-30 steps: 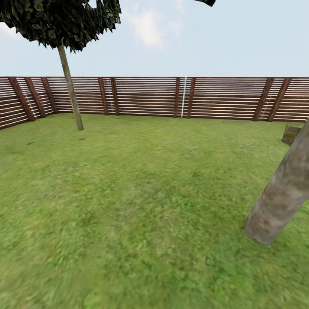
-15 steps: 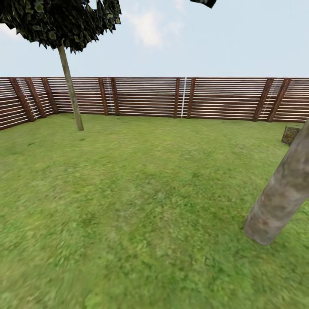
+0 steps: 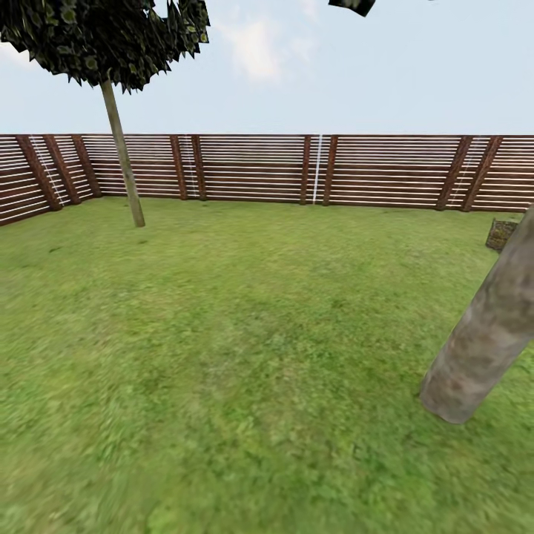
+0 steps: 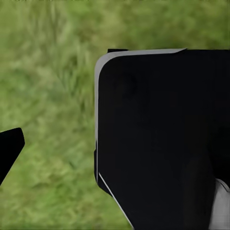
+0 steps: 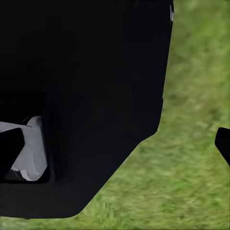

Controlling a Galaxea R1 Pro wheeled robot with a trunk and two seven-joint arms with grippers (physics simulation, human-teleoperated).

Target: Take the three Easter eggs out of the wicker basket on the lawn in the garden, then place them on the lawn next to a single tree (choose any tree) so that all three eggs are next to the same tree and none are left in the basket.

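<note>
The lawn [image 3: 245,334] spreads wide in the head view. A tree [image 3: 123,156] with a slim pale trunk and dark leaves stands at the far left by the fence. A second tree's thick mottled trunk [image 3: 482,341] leans up close at the right. The Easter eggs are out of view; the wicker basket is partly in view behind the near trunk. In the left wrist view my left gripper [image 4: 115,153] hangs over grass with one dark fingertip [image 4: 9,151] at the picture's edge. My right gripper [image 5: 115,148] has its fingertips [image 5: 8,151] far apart, open and empty.
A brown slatted fence [image 3: 297,169] closes the lawn at the back and left. The dark brown-green wicker basket sits on the grass behind the near trunk. My own black body [image 4: 163,139] is close to both grippers.
The head view has shifted very slightly; nothing in the garden has moved.
</note>
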